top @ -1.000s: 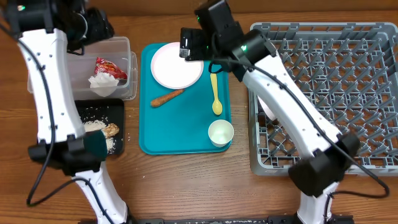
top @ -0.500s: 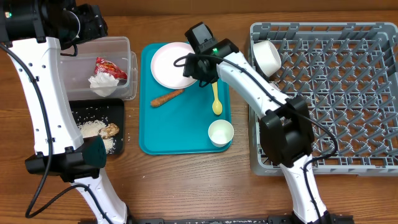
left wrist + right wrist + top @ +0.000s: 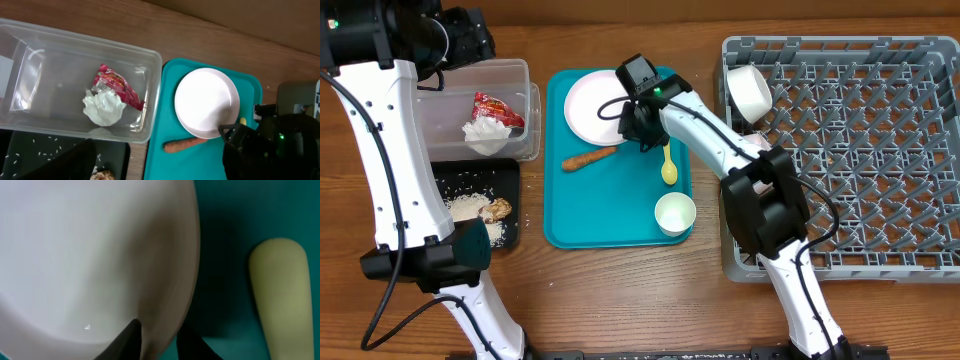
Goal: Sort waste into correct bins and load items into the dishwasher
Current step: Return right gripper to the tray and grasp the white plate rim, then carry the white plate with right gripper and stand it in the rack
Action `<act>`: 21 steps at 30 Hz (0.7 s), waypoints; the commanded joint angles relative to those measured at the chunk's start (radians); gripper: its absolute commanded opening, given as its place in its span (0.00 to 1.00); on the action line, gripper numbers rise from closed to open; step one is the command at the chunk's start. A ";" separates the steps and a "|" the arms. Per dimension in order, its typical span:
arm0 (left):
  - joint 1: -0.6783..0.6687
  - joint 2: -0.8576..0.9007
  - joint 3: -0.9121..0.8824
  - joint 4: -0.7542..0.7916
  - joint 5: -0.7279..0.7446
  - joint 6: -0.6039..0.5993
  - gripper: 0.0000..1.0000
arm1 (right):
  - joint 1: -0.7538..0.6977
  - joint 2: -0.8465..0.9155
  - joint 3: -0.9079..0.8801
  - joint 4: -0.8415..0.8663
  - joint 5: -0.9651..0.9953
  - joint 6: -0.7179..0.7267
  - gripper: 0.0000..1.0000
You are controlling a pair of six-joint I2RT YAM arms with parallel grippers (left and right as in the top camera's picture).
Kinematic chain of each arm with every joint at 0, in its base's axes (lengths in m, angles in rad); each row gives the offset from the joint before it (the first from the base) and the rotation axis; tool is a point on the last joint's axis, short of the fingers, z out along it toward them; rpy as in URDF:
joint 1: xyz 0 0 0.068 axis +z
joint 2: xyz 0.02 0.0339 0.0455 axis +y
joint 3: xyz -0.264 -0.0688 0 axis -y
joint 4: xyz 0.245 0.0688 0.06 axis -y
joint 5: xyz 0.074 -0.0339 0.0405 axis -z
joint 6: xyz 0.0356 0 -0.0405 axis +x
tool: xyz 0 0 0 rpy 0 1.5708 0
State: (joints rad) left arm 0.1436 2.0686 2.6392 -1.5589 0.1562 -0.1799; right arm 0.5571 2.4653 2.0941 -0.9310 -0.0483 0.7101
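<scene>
Left gripper (image 3: 470, 42) is hanging over the far left corner of the worktop, and its fingers are apart. Under it, a clear tub (image 3: 523, 72) is holding a red wrapper (image 3: 497, 108) and a white napkin (image 3: 485, 132). Nearer the front edge, a black tray (image 3: 510, 172) is holding rice (image 3: 470, 203) and a brown lump (image 3: 499, 208). On the teal tray (image 3: 610, 215), the plate (image 3: 590, 105) is sitting in the far left corner, with the carrot (image 3: 588, 157) lying just in front of it. The right gripper (image 3: 159, 339) is closing on the plate's right rim, one finger on each side. Beside it the yellow spoon (image 3: 667, 160) is lying, and the cup (image 3: 674, 213) is standing in the tray's front right corner. In the grey rack (image 3: 880, 150), a bowl (image 3: 748, 92) is leaning in the far left corner.
</scene>
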 commanded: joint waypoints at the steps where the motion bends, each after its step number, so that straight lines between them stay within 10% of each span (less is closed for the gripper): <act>1: -0.008 0.004 0.006 -0.007 -0.011 0.016 0.84 | 0.004 0.024 0.000 0.007 0.018 0.002 0.22; 7: -0.008 0.004 0.006 -0.006 -0.011 0.016 0.86 | 0.004 0.040 0.000 -0.007 0.029 0.002 0.04; 21: -0.008 0.004 0.006 0.008 -0.010 0.016 0.88 | -0.069 -0.040 0.230 -0.124 0.040 -0.174 0.04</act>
State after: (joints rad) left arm 0.1436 2.0686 2.6396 -1.5551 0.1555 -0.1799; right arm 0.5247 2.4752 2.2116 -1.0386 -0.0326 0.6334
